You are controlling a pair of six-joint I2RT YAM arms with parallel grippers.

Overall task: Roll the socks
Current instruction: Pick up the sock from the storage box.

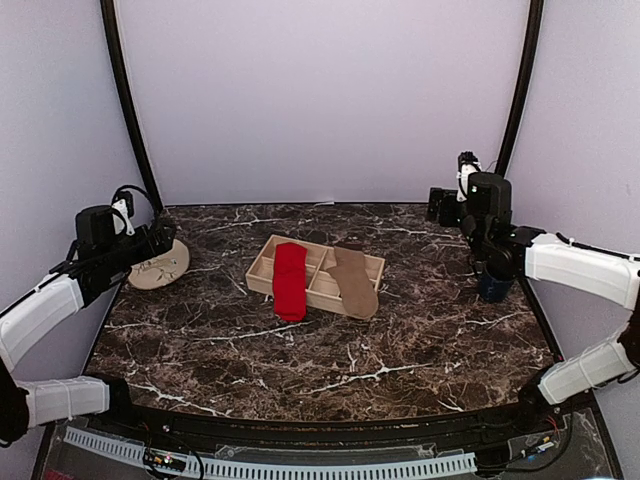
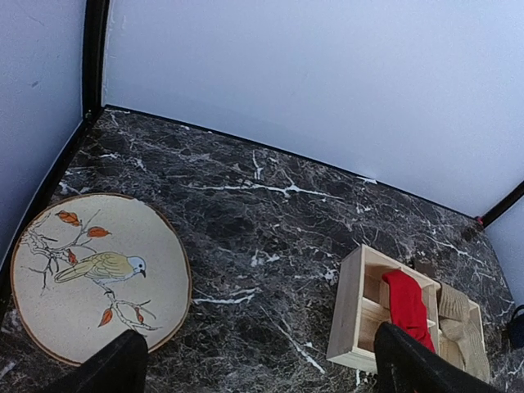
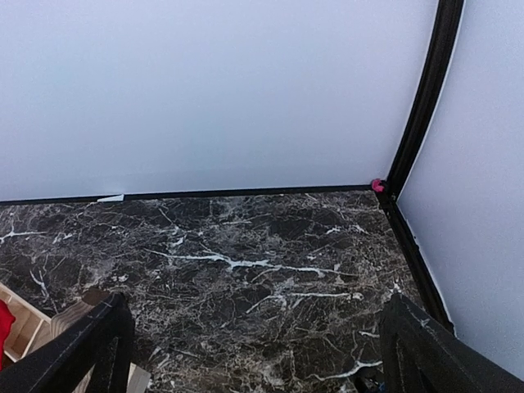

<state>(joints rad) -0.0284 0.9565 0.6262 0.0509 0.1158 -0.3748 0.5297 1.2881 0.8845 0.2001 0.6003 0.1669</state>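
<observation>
Red sock [image 1: 289,280] and tan-brown sock [image 1: 354,281] lie flat and unrolled, side by side across a pale wooden divided tray [image 1: 258,268]. Their near ends drape over its front rim onto the black, white-veined marble table [image 1: 300,370]. Broad room lies between the tray and the near edge. A round bird-painted disc [image 2: 90,278] sits by the left wall. Left gripper [image 2: 262,364] and right gripper [image 3: 258,344] hover at the sides, jaws spread wide, holding nothing.

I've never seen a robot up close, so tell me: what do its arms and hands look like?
The left arm and right arm wear smooth white shells over black joints. The left hand and right hand are black, two-fingered, with thin cables looping at the wrists.
</observation>
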